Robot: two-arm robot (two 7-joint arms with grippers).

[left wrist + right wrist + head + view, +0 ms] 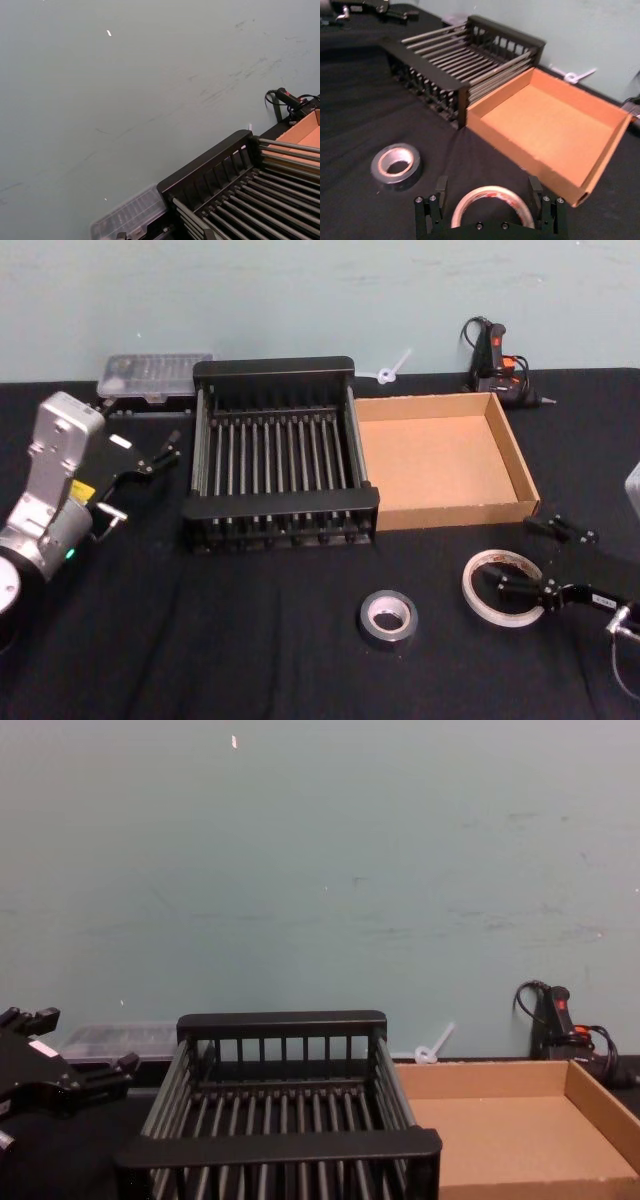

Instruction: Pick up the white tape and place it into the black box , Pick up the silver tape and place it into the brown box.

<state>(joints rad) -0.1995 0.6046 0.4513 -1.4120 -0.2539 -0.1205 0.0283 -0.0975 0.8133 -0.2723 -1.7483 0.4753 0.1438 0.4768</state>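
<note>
So the right gripper (540, 562) is above the white tape (501, 586), fingers spread wide and not clamped on anything yet. From the right wrist view the roll (490, 206) lies flat on the black tablecloth (250, 660) squarely between the two fingers (435, 205), so the straddle looks lined up; my read is it still needs to come down and close across the ring.

The key thing: the black box (280, 470) lies off to the robot's left of the tape and farther back, with the brown box (445, 455) sitting touching its right side. So to me the carry has to go up and over the cardboard tray's low wall or around its front edge. Plenty of bare cloth in front of both boxes for that.

The silver tape (388, 616) lies flat too, just to the left of the white one, near but apart, in front of the crate's right corner. I'd watch the inner finger doesn't nudge it.

The left gripper (150, 462) hangs parked beside the crate's left wall, jaws parted, holding nothing. Both boxes are empty.
</note>
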